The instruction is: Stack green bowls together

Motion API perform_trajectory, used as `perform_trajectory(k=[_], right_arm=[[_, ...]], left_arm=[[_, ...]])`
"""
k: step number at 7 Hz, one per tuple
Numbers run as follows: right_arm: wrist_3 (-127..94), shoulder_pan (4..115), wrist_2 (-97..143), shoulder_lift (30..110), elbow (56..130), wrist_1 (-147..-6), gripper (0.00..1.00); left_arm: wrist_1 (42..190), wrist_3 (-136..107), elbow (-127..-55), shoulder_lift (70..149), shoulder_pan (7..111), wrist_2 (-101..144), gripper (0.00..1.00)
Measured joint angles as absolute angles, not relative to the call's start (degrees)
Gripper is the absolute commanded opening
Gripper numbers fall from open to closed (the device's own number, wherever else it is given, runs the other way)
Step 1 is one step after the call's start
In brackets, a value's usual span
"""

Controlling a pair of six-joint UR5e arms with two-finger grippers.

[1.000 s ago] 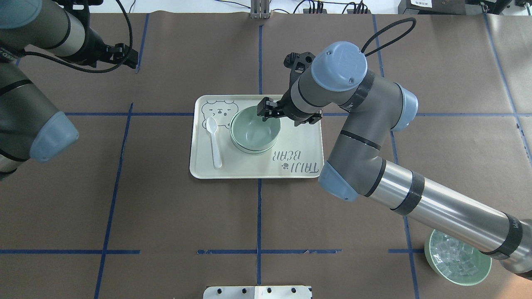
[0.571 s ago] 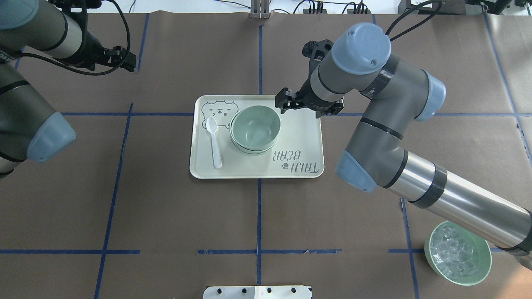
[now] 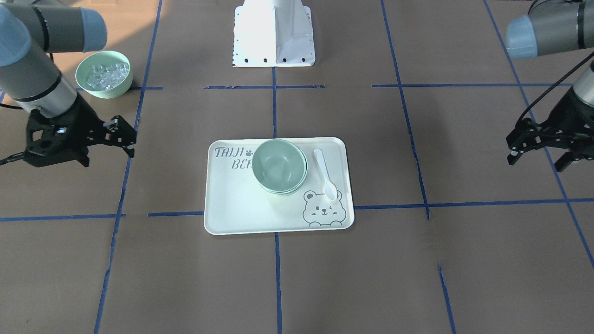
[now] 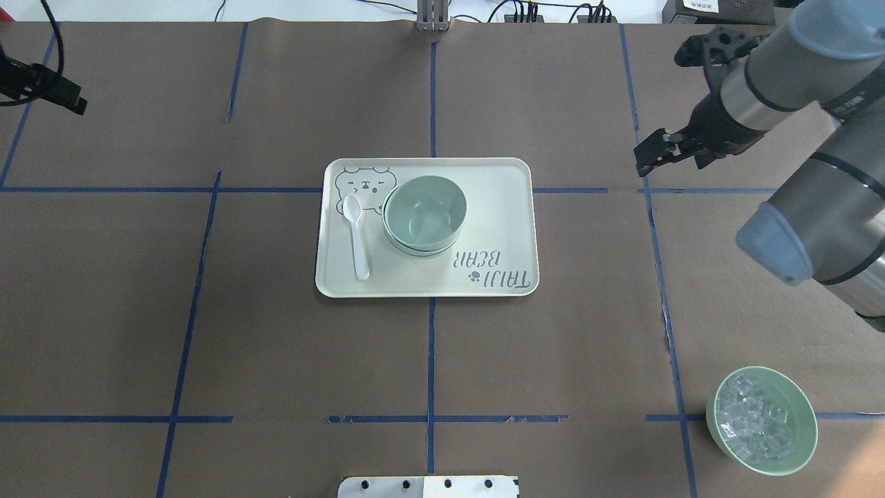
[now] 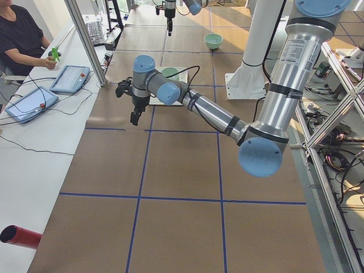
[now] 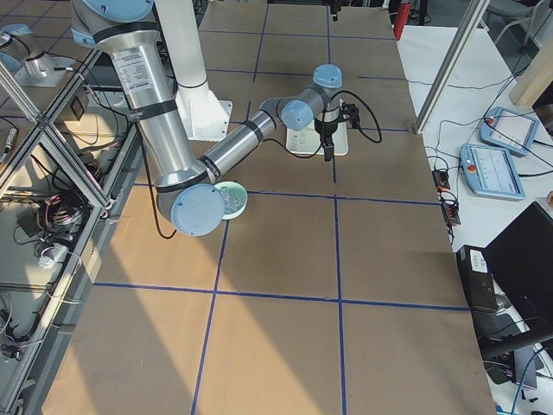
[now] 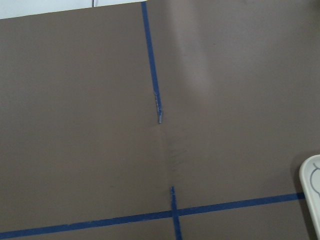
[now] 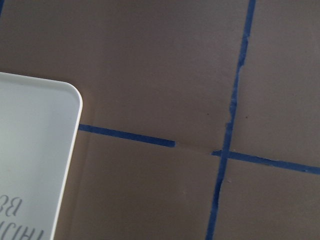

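Both arms out wide on their own sides, grippers empty.
Right arm point(image 4: 816, 207) reaches forward with the forearm angled up and the wrist bent, so that the right gripper point(image 4: 667, 164) points inward and down; jaws apart, nothing between them. Left arm point(image 3: 547, 28) extends far to its side. The left gripper point(image 3: 533, 160) hangs fingers-down, jaws spread, holding nothing. In the overhead view only its tip shows at the frame edge. The two grippers are well apart from each other.
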State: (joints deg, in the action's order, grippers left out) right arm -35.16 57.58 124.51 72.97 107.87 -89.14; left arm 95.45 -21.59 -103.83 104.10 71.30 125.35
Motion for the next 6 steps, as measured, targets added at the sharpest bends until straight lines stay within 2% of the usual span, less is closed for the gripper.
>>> perform_trajectory(k=[3,6], right_arm=[[-10.92,72.70,130.99,85.93,105.75,-89.21,1.00],[5.83,86.24,137.34,91.52,95.18,-89.03,1.00]], left_arm=[[95.06,-10.35,-102.20,96.94,78.28,130.44,1.00],[95.11,-2.92,-99.11,91.54,82.73,132.78,1.00]])
